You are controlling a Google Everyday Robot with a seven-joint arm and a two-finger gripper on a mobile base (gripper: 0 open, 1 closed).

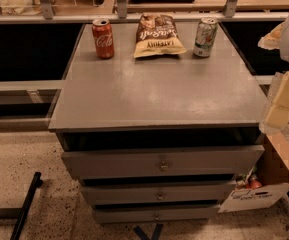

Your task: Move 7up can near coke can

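Desk seen from the front. The 7up can (205, 37) stands upright at the far right of the desk (154, 94), just beside a chip bag (158, 35) that lies flat at the far centre. The coke can (103, 38) stands upright at the far left, on the bag's other side, well apart from the 7up can. My end effector (283, 99) hangs at the right margin, beyond the desk's right edge and away from both cans. It is fully open. Three drawers (159, 164) sit below the top.
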